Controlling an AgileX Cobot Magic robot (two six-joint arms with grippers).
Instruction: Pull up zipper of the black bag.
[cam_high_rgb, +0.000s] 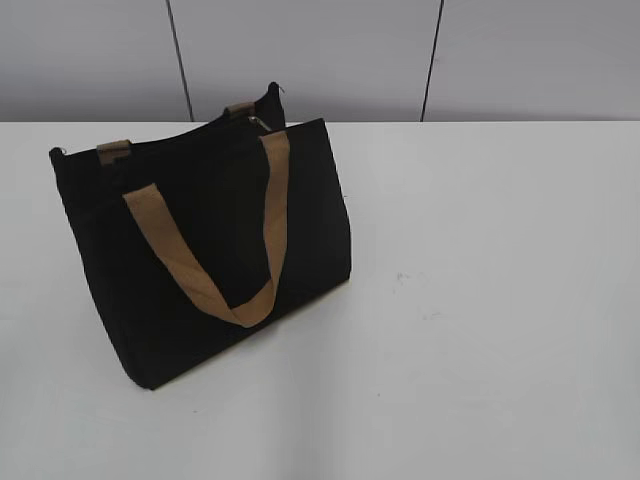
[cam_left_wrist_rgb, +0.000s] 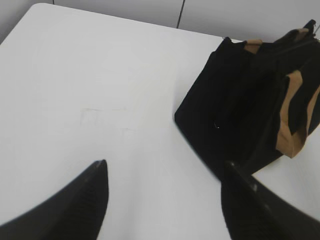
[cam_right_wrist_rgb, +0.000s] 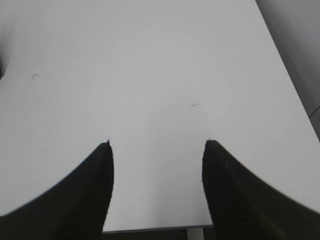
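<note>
The black bag (cam_high_rgb: 200, 250) stands on the white table at the left of the exterior view, with a tan strap handle (cam_high_rgb: 205, 265) hanging down its front. The zipper's silver pull (cam_high_rgb: 258, 121) shows at the bag's top near the far right end. The bag also shows in the left wrist view (cam_left_wrist_rgb: 240, 110) at the upper right. My left gripper (cam_left_wrist_rgb: 165, 167) is open and empty over bare table, left of the bag. My right gripper (cam_right_wrist_rgb: 157, 142) is open and empty over bare table. Neither gripper shows in the exterior view.
The white table (cam_high_rgb: 480, 300) stretches to the right of the bag. Its near edge shows in the right wrist view (cam_right_wrist_rgb: 150, 230). A grey panelled wall (cam_high_rgb: 330, 50) stands behind the table.
</note>
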